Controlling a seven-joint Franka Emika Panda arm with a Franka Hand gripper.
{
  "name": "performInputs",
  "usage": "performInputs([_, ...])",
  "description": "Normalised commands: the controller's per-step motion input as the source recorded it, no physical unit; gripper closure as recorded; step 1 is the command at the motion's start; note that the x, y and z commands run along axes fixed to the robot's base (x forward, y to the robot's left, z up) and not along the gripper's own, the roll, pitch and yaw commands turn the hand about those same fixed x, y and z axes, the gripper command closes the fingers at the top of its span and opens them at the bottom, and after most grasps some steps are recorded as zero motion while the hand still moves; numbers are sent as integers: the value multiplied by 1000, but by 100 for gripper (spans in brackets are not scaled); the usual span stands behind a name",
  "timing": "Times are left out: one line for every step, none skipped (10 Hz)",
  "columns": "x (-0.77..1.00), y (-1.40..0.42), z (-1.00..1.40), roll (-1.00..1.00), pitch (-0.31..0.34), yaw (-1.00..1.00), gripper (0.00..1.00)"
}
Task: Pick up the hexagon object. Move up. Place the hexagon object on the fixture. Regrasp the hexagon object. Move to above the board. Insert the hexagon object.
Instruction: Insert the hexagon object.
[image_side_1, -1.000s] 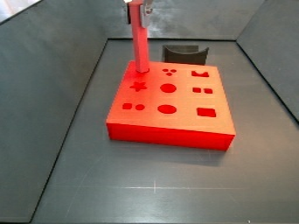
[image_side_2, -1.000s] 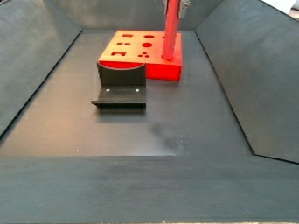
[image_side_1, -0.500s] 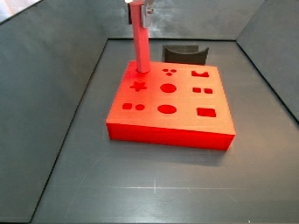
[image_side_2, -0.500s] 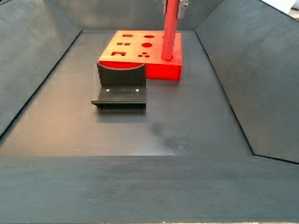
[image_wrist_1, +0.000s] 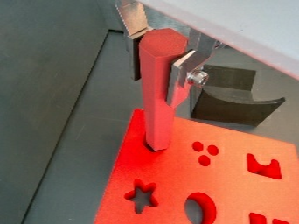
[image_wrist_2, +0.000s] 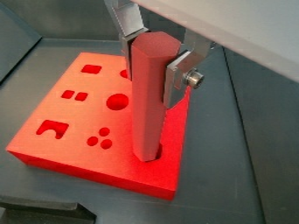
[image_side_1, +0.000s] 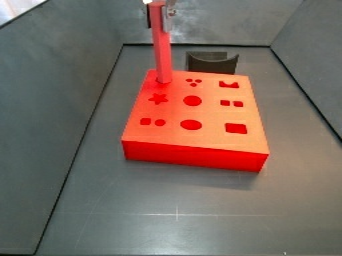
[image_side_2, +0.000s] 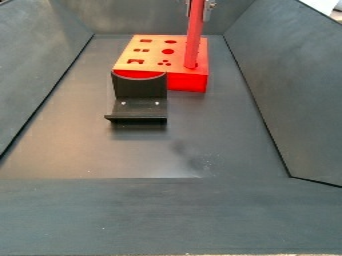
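Above the board's (image_wrist_1: 222, 188) corner, the hexagon object (image_wrist_1: 158, 87) is held upright by the gripper (image_wrist_1: 159, 54), its silver fingers (image_wrist_1: 184, 77) clamped on the upper part, its lower end on the board at a corner hole. The fixture (image_wrist_1: 233, 98) is seen just beyond the board.

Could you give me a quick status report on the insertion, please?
Gripper shut on hexagon object, upright, lower end at a corner hole of the board. Fixture empty. Nothing in the way.

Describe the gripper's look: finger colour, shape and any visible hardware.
The gripper has flat silver plate fingers, seen in both wrist views. One plate carries a small round silver bolt on its outer face. Above them sits a pale grey-white housing. No cables or markings show.
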Motion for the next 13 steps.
performInputs([-237,-37,0,0,-53,3,100])
performInputs([-271,-26,0,7,-39,0,100])
performInputs([-243,-29,0,9,-26,0,100])
performInputs([-171,-29,-23,6,-14,0,100])
performInputs([-111,0,-51,6,0,0,100])
performInputs([0,0,-189,0,0,0,100])
performInputs([134,0,-303,0,0,0,100])
performInputs([186,0,-323,0,0,0,100])
performInputs([166,0,-331,0,0,0,100])
performInputs([177,0,-320,0,0,0,100])
performInputs([209,-14,-286,0,10,0,100])
performInputs([309,-11,-294,0,40,0,100])
performInputs([411,0,-289,0,69,-14,100])
